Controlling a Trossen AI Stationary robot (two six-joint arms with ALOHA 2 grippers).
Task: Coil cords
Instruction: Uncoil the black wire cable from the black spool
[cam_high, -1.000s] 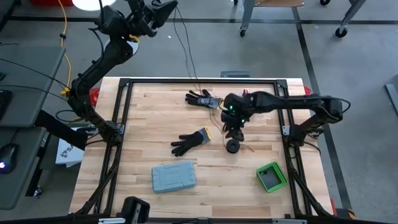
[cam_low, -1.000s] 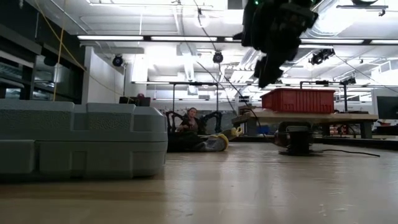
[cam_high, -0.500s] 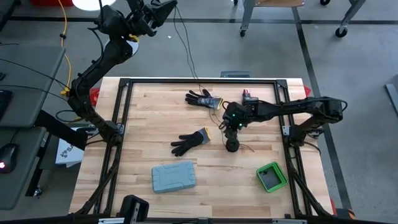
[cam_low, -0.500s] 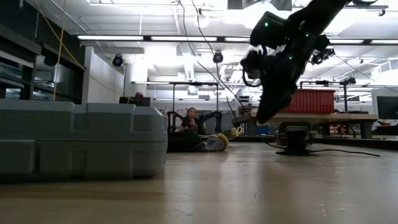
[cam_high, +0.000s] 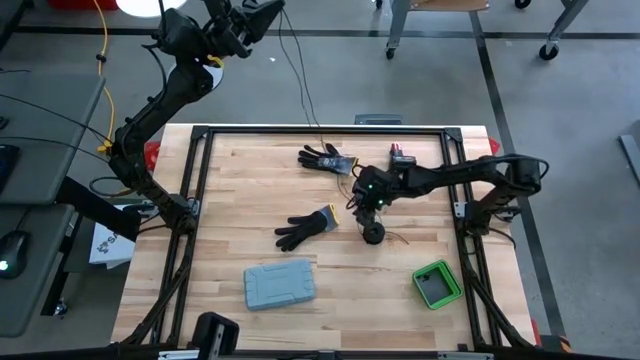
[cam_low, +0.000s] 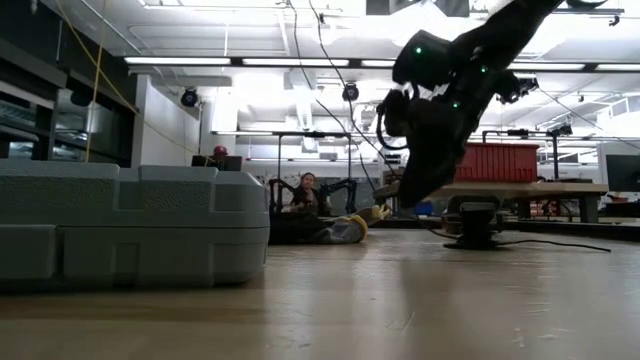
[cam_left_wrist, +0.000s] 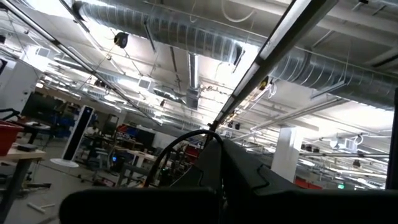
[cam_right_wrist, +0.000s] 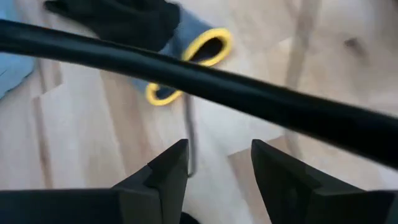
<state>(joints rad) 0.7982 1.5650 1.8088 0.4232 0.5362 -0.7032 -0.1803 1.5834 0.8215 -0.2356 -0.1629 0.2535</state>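
The right arm (cam_high: 470, 176) is being stretched leftward across the bench (cam_high: 230, 175) from the right edge of the high view, its elbow raised at the far right and its forearm lying nearly level. The right gripper (cam_high: 358, 203) is being held just right of centre, pointing down and to the left, over bare wood to the right of the two gloves. In the right wrist view its jaws are standing apart with a narrow gap, gripping nothing; a glove's yellow cuff (cam_right_wrist: 202, 53) is lying ahead of them, and a thick black bar (cam_right_wrist: 261, 99) is crossing the frame.

The left arm (cam_high: 150, 110) is being held raised off the upper left corner of the bench, its gripper (cam_high: 250, 15) lifted at the top of the frame with jaws shut and a thin dark strand (cam_high: 297, 80) running down from it toward the bench.

The coil (cam_high: 373, 234) is sitting on the bench just below and right of the right gripper, a loose wire tail trailing to its right. In the low view the coil (cam_low: 473, 225) is standing right of the hanging gripper (cam_low: 415, 185).
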